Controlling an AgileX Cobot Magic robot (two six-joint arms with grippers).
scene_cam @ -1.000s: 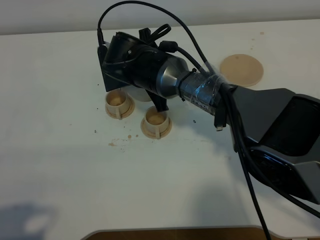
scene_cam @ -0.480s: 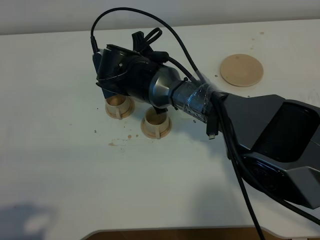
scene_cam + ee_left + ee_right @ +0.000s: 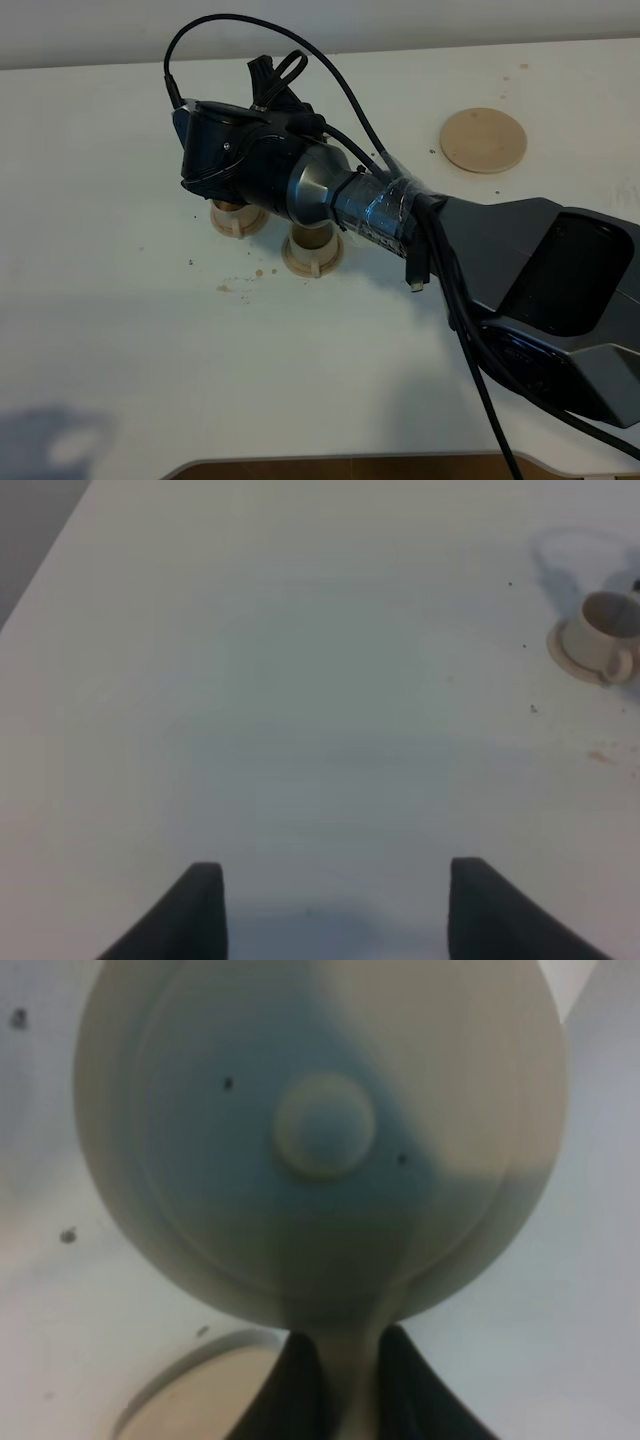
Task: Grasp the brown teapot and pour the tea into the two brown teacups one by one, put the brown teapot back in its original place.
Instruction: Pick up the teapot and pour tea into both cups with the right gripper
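Tan clay fills the right wrist view. The teapot (image 3: 325, 1190) is seen from above with its lid knob at the centre. Its loop handle runs between the two dark fingers (image 3: 300, 1400) of the right claw (image 3: 350, 1395), which is clamped tight on that handle with no gap on either side. Beneath the teapot a round tan rim (image 3: 190, 1400) shows, blurred, and it belongs to the large flat saucer.

From the high camera, the right arm (image 3: 480, 250) reaches across the middle to the left half of the white table (image 3: 120, 350). Its dark wrist covers the teapot and the claw entirely. The wrist hangs above the far cup (image 3: 238, 220) and hides most of it. The near cup (image 3: 312, 252) stands just beside the far one on its own small saucer, partly under the arm too. A few brown spots (image 3: 240, 285) lie on the table near them. The large saucer (image 3: 483, 140) lies flat, well apart, toward the far right of the table.

The left claw (image 3: 335, 910) is spread wide with nothing between its fingertips (image 3: 200, 910), and it hovers over plain table. One of the cups (image 3: 598, 640) stands on its saucer well apart from it.
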